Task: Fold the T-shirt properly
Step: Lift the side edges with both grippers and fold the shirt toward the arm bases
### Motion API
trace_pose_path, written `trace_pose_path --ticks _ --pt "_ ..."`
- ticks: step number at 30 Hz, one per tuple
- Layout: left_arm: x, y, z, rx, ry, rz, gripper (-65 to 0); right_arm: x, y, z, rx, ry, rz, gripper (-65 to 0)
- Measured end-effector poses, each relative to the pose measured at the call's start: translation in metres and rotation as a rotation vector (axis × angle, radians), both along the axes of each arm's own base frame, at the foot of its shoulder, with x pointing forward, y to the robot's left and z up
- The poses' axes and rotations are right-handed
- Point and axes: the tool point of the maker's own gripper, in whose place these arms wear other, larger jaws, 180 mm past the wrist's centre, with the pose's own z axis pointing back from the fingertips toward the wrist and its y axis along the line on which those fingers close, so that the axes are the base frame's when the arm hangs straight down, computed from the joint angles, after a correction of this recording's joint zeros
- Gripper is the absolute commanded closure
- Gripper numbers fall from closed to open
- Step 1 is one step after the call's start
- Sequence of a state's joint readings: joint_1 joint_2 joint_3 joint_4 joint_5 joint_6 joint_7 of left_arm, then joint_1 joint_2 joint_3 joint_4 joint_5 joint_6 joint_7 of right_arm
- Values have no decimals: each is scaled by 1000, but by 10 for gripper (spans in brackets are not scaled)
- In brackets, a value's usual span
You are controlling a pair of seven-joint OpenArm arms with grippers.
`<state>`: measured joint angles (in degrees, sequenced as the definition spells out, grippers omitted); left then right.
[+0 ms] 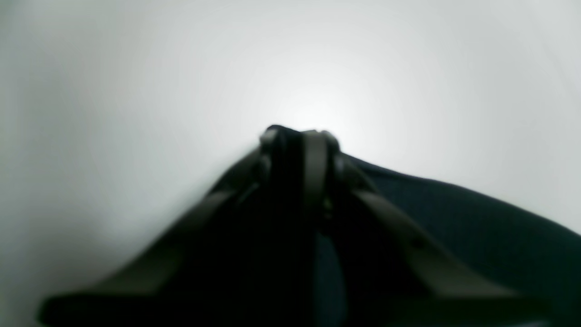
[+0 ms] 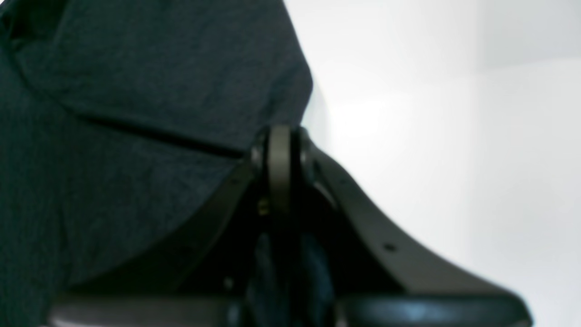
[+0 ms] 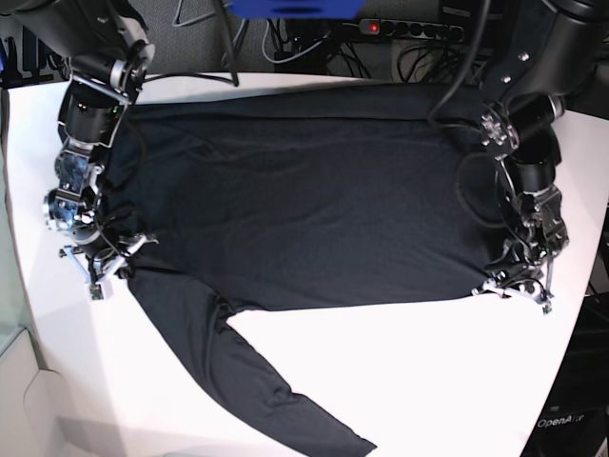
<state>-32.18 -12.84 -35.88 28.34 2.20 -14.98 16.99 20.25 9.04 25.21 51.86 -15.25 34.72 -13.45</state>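
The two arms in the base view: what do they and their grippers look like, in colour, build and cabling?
Both arms are black, chunky segments with silver metal joint housings. Loose black cables loop along the left arm; a thinner cable runs by the right arm. Each ends in a pale metal frame. Up close, the left gripper and right gripper have dark, slim, tapering fingers with small screw holes.

We see the base view lit brightly and evenly from above, the white table [image 3: 400, 381] nearly blown out and shadows faint, with slight bending at the edges. Both wrist views are soft and out of focus, the close gripper parts smeared dark; the left one shows a pale glare and dim corners
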Motion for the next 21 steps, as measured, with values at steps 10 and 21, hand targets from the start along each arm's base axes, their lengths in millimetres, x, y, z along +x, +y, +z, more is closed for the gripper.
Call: trace_pose_path --ticks 10,21 --pt "-2 -1 1 -6 35 -14 0 0 0 0 -1 -1 0 0" --pt "-19 0 47 101 45 -53 0 -3 6 53 -95 -158 10 0"
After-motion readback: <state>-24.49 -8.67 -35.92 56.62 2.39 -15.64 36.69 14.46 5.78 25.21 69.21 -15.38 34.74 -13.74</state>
